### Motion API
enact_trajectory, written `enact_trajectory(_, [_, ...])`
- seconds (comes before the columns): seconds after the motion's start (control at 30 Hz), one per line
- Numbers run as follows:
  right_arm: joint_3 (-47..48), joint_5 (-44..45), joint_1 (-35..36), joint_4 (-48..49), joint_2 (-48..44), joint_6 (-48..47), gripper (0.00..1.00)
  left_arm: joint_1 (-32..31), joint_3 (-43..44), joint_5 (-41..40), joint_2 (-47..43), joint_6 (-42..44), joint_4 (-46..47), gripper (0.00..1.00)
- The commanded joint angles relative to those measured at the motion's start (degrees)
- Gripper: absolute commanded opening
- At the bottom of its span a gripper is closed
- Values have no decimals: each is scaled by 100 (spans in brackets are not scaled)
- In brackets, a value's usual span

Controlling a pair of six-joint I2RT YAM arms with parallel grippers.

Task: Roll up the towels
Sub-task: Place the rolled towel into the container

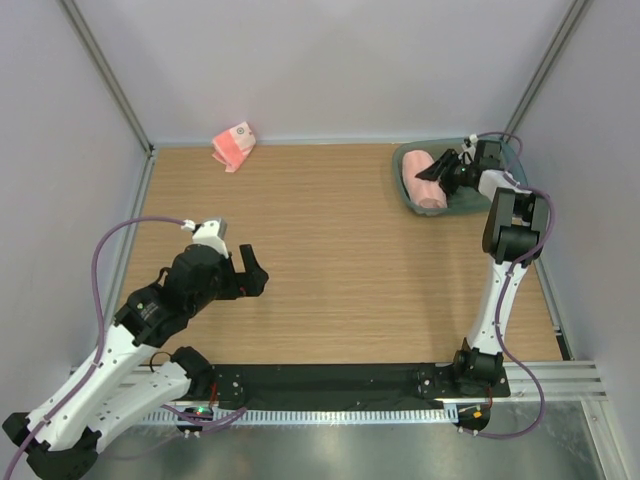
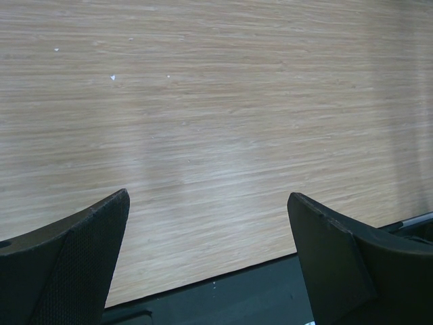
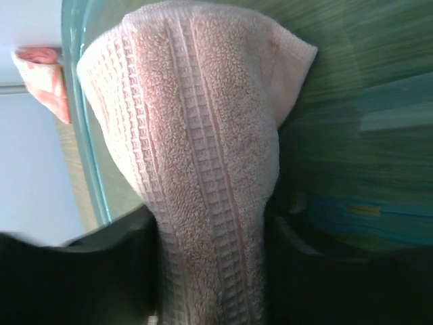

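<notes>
Where right tool point(image 1: 431, 172) clamps plain towel point(image 3: 196, 169), contact dark, blurred, cropped.

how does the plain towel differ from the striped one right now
The plain towel is larger, rolled, and lies in the green bin, in the jaws of the right gripper. The striped towel is smaller, a loose bundle, lying untouched at the table's far left corner. Both are salmon-pink cloth.
</notes>
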Motion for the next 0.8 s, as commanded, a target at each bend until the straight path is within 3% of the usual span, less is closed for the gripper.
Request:
enact_trajectory(0.0, [363, 392, -64, -642, -11, -533, 61, 22, 80, -78, -42, 78, 65, 100])
enact_trajectory(0.07, [494, 462, -56, -766, -55, -621, 69, 31, 88, -69, -25, 78, 56, 100])
enact_trajectory(0.27, [969, 946, -38, -1531, -196, -938, 79, 22, 71, -69, -16, 78, 73, 100])
enact_trajectory(0.3, [1013, 981, -29, -1636, -222, -982, 90, 22, 71, -69, -16, 78, 82, 100])
enact_trajectory(0.4, [1119, 1157, -38, -1777, -319, -1026, 96, 22, 71, -61, 19, 78, 82, 100])
enact_trajectory(0.77, [1391, 1228, -38, -1857, -425, -939, 100, 22, 71, -78, 63, 69, 74, 100])
